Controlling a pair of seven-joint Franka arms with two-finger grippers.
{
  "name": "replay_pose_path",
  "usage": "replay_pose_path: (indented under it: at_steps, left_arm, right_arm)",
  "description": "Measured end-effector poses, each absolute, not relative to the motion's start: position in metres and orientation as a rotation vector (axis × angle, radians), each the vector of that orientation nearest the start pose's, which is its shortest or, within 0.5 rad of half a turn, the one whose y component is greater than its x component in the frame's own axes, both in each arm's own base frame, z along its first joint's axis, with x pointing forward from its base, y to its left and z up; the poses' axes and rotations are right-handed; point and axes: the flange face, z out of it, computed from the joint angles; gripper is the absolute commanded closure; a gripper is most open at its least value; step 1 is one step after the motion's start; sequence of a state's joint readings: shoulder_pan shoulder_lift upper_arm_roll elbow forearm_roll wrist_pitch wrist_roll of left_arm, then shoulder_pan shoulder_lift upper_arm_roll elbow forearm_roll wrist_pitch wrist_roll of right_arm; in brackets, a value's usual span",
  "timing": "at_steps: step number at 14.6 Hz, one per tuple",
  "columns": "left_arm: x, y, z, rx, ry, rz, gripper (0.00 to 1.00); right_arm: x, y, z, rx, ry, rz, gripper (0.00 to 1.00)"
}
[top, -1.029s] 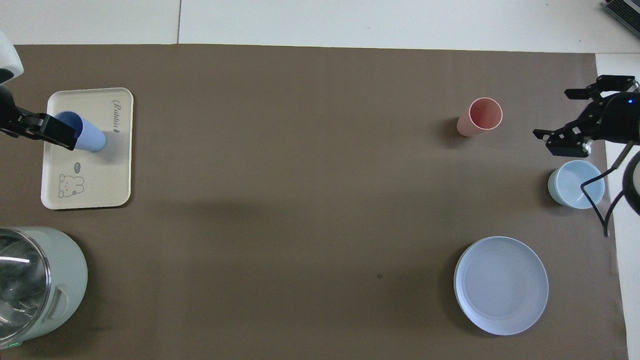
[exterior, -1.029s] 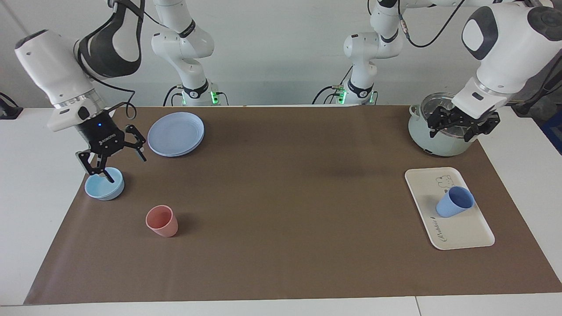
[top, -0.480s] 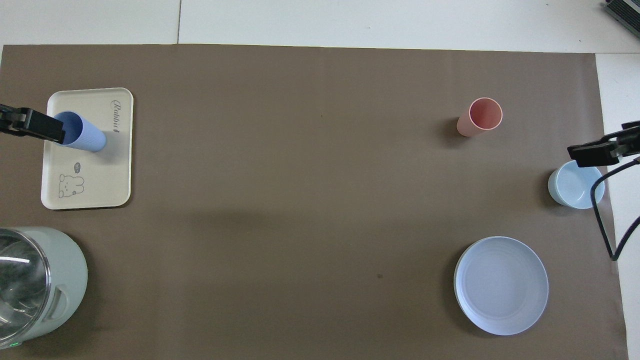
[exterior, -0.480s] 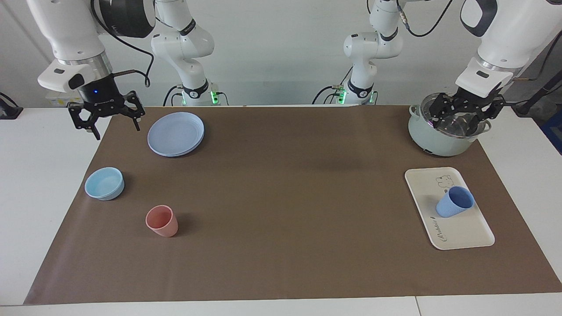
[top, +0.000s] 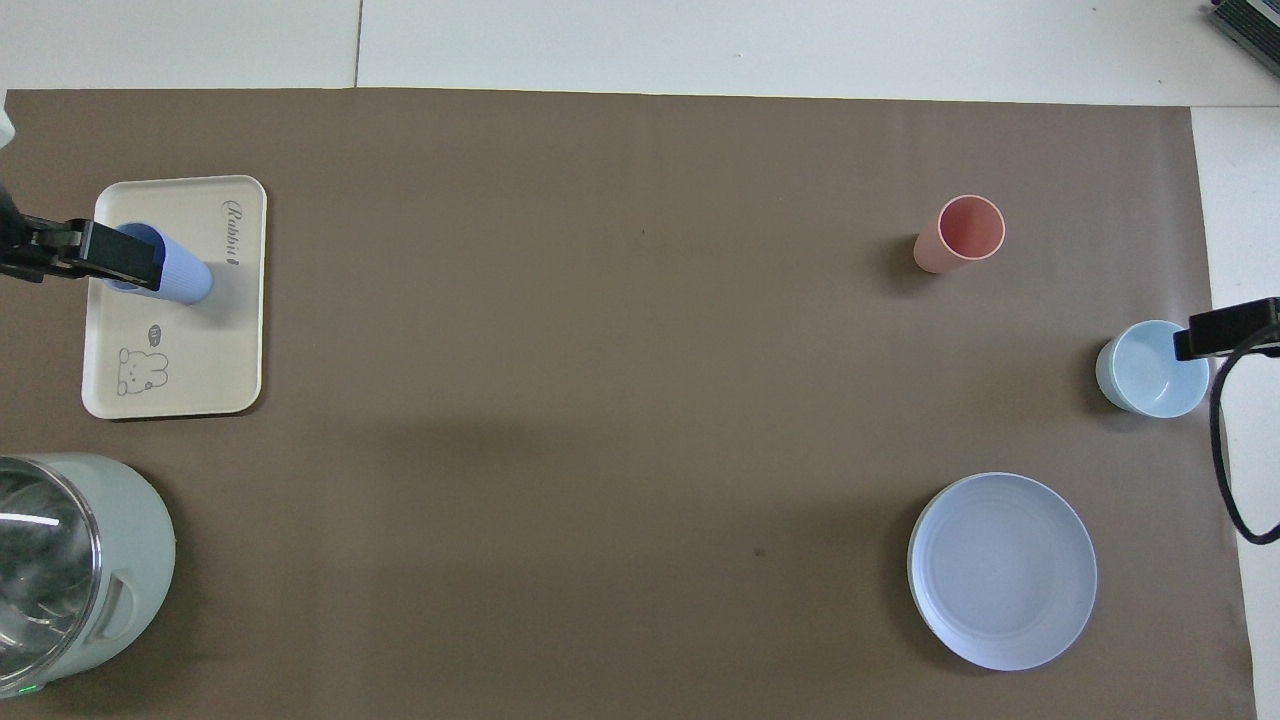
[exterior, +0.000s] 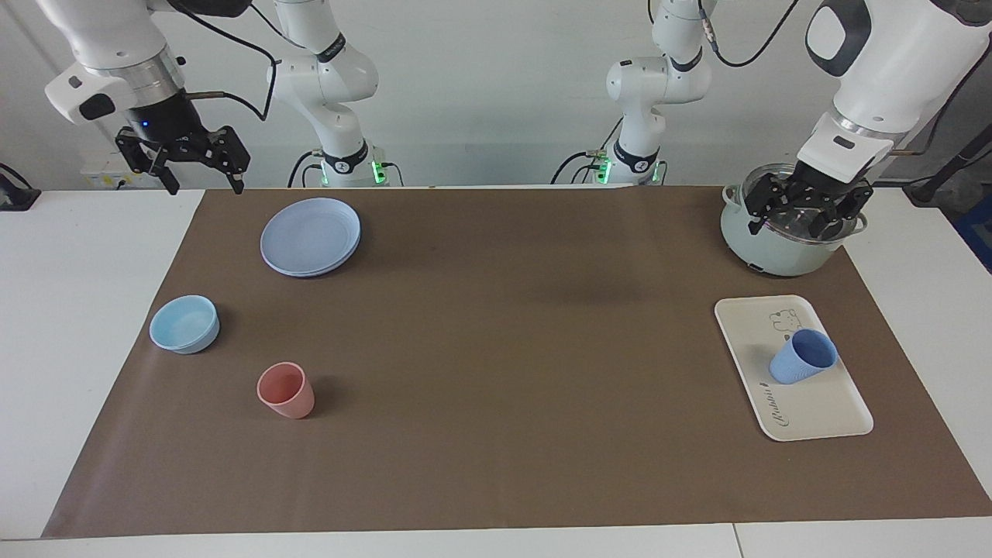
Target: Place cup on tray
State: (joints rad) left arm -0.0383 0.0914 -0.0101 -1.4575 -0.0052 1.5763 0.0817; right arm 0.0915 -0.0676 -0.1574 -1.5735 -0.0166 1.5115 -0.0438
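Periwinkle-blue cup (exterior: pixel 804 356) stands upright on the cream tray (exterior: pixel 821 411), near its bear drawing, at the left arm's end of the tabletop. Left gripper (exterior: pixel 802 211), jaws open and empty, hangs over the tray. Right gripper (exterior: pixel 186 159), jaws open, waits raised. Placement looks complete; the sound finish is a clear, high retreat that leaves the cup undisturbed.

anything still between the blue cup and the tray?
No. The blue cup already stands on the tray, upright. The left gripper hangs open over the tray; the right gripper hangs open near the plates, holding nothing.
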Motion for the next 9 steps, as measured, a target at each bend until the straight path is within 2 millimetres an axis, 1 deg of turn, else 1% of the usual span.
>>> replay_pose_path:
  at_steps: [2,5,9]
  left_arm:
    - [0.581,-0.027,0.627,-3.142,0.189,-0.035,0.00]
    - [0.579,-0.025,0.629,-3.142,0.182,-0.032,0.00]
    - [0.573,-0.023,0.639,-3.142,0.178,-0.046,0.00]
  right_arm:
    - [0.525,-0.042,0.653,-3.140,0.045,0.003,0.00]
    - [0.522,-0.038,0.651,-3.138,0.033,0.051,0.00]
    - [0.520,-0.036,0.659,-3.139,0.030,0.054,0.00]
